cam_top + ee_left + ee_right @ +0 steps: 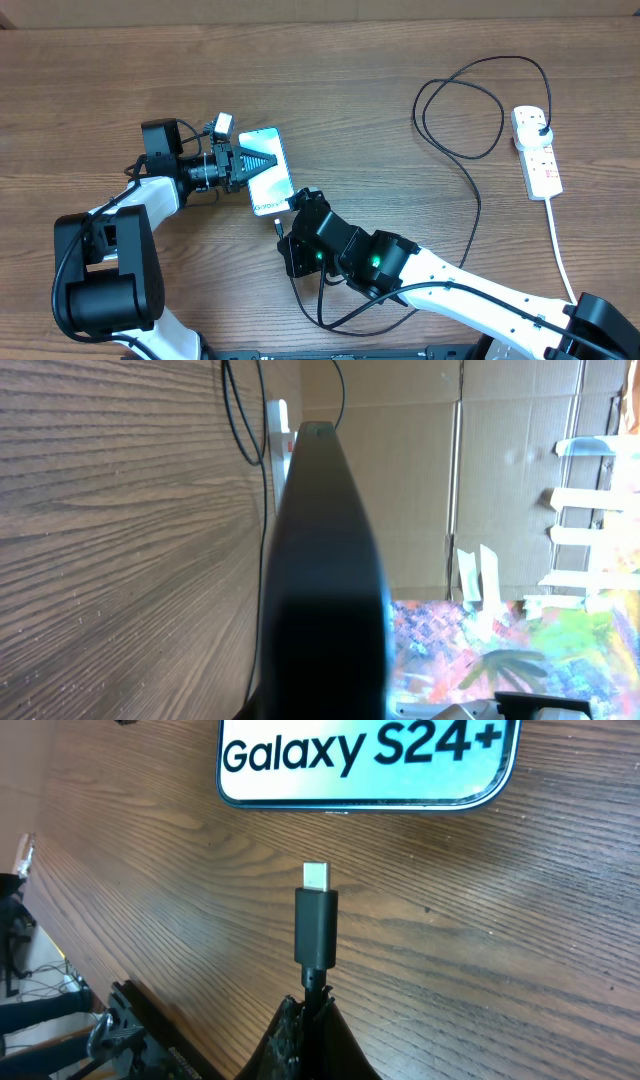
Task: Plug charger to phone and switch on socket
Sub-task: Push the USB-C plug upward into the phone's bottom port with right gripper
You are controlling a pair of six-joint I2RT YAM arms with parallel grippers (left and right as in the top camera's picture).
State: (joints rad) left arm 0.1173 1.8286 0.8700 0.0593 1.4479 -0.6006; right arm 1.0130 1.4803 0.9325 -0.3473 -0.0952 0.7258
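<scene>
The phone is held above the wooden table with its "Galaxy S24+" edge facing my right gripper. My left gripper is shut on the phone; in the left wrist view the phone's dark edge fills the middle. My right gripper is shut on the charger's plug tip. The tip's metal end points at the phone's bottom edge, a short gap away. The black charger cable runs to a black plug in the white socket at the right.
The socket's thick white cord runs toward the front right. The charger cable loops on the table at the back right and under my right arm. Cardboard walls show in the left wrist view.
</scene>
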